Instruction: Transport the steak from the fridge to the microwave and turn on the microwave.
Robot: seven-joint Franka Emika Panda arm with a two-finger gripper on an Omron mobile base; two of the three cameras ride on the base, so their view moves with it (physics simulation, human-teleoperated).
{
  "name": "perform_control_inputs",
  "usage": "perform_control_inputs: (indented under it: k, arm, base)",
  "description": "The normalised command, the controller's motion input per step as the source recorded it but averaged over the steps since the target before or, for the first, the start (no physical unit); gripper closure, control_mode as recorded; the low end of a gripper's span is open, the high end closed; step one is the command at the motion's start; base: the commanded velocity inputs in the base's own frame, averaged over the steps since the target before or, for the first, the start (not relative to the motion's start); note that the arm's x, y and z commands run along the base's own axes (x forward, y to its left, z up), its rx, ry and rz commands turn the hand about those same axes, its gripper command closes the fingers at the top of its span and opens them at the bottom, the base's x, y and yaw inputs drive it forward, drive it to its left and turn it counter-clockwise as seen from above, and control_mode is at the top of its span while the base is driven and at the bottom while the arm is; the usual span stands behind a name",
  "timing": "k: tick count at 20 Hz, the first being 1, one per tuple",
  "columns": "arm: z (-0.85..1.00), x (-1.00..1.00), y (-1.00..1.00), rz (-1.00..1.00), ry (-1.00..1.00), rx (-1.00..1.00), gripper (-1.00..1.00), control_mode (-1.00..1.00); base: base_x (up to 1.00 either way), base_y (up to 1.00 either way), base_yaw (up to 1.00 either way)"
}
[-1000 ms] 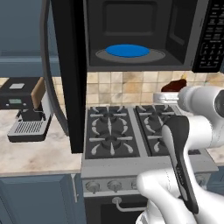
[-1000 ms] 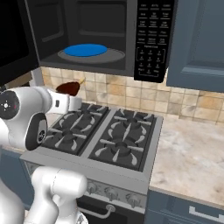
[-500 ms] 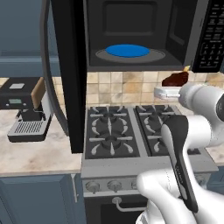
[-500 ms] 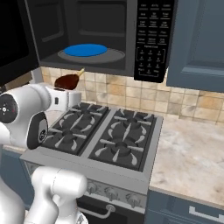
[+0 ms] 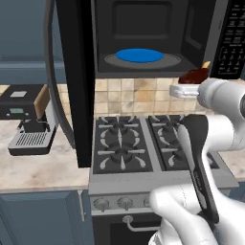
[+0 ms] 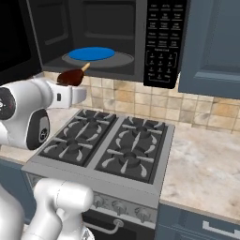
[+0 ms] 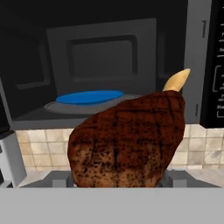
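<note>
My gripper (image 5: pixel 185 89) is shut on the steak (image 5: pixel 194 75), a reddish-brown lump with a pale bone tip. It holds the steak just below and in front of the right part of the microwave (image 5: pixel 143 24) opening. The microwave door (image 5: pixel 74 76) hangs open to the left. A blue plate (image 5: pixel 139 55) lies on the turntable inside. From the right, the steak (image 6: pixel 71 76) sits on the hand, level with the microwave (image 6: pixel 108 28) floor, near the blue plate (image 6: pixel 91 53). In the hand view the steak (image 7: pixel 127 140) is close up before the plate (image 7: pixel 89 96). The fridge is out of view.
A gas stove (image 5: pixel 139 143) with black grates stands under the hand. The microwave's button panel (image 6: pixel 161 42) is at its right. A black appliance (image 5: pixel 28 119) sits on the left counter. Bare stone counter (image 6: pixel 206 159) lies right of the stove, below blue cupboards (image 6: pixel 211 42).
The hand has risen with the steak from near the tiled wall up to the lower edge of the microwave opening. The grip is unchanged.
</note>
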Motion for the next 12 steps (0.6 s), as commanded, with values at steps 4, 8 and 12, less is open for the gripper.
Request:
perform_control_inputs:
  k: [4,8,12]
  arm:
    - [0.20,0.09,0.01,0.00,0.00,0.00,1.00,-1.00]
    - [0.05,0.38,0.14,0.00,0.00,0.00,1.00,-1.00]
    - [0.09,0.43,0.14,0.00,0.03,0.00,1.00,-1.00]
  base:
    - [0.00,0.00,0.00]
    - [0.00,0.00,0.00]
    - [0.00,0.00,0.00]
